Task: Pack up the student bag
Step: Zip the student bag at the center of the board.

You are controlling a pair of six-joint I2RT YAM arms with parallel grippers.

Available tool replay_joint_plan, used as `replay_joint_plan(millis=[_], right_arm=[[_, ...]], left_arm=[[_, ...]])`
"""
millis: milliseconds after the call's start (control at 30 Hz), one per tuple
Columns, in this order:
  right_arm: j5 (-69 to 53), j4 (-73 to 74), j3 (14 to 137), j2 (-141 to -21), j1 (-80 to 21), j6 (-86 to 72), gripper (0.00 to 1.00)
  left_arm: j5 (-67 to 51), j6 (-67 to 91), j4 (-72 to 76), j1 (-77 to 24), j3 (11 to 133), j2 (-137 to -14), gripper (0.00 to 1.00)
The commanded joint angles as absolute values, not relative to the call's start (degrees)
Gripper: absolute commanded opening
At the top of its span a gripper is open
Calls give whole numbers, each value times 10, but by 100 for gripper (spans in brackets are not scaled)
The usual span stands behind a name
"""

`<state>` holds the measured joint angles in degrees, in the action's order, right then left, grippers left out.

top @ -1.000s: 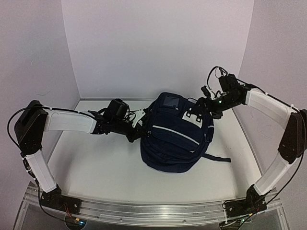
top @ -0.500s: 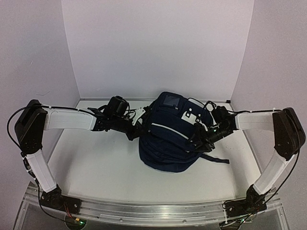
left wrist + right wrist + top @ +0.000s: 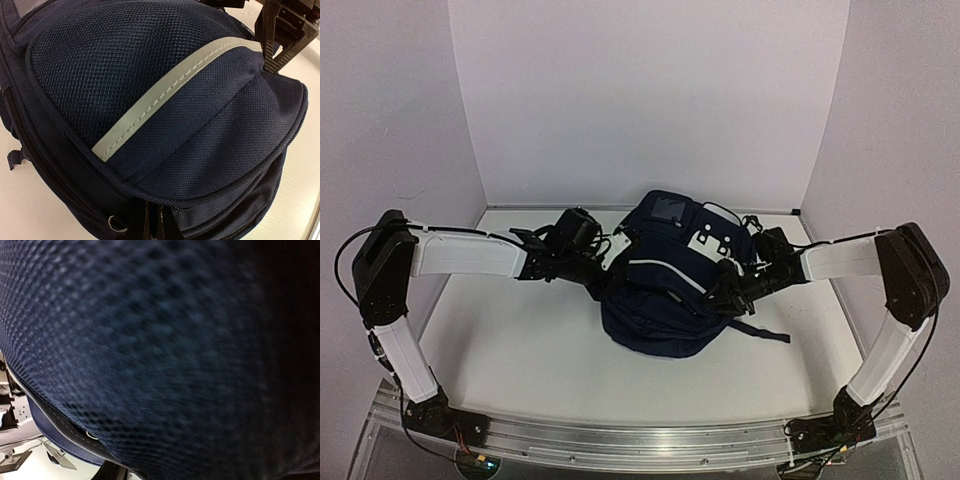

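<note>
The student bag (image 3: 665, 300) is a navy backpack with grey reflective stripes, lying in the middle of the table. It fills the left wrist view (image 3: 165, 100) and the right wrist view (image 3: 175, 340). My left gripper (image 3: 608, 262) is at the bag's left side. Its dark fingers (image 3: 152, 227) are pinched together on the bag's fabric beside a zip. My right gripper (image 3: 725, 288) presses into the bag's right side. One of its dark fingers (image 3: 277, 45) touches the end of a stripe. Blurred mesh hides its jaws in the right wrist view.
A dark strap (image 3: 765, 332) trails from the bag onto the white table (image 3: 520, 340) at the right. White walls close in the back and both sides. A metal rail (image 3: 640, 435) runs along the near edge.
My right arm has swung down from above the bag's back right corner to its right side. The bag has shifted slightly left. The left gripper has stayed on the bag.
</note>
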<state>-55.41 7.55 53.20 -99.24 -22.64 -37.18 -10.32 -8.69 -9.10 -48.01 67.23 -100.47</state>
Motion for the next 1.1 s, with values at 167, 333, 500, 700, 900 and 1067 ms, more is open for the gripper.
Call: replay_joint_plan(millis=[167, 333, 500, 700, 900, 1067], right_arm=[[-485, -58, 535, -977, -243, -409, 16], [-473, -54, 565, -1001, -241, -416, 2], [-470, -61, 592, -1021, -251, -434, 0], [-466, -76, 596, -1029, -274, -447, 0], [-469, -119, 611, -1047, -296, -485, 0], [-471, -137, 617, -1050, -301, -497, 0]], left_arm=[[-158, -111, -157, -518, 601, -874, 0], [-212, -97, -139, -516, 622, -908, 0], [-235, -77, -73, -535, 657, -996, 0], [-232, -37, 24, -557, 703, -1060, 0], [-189, -11, 73, -601, 768, -1138, 0], [-150, 12, 92, -626, 780, -1150, 0]])
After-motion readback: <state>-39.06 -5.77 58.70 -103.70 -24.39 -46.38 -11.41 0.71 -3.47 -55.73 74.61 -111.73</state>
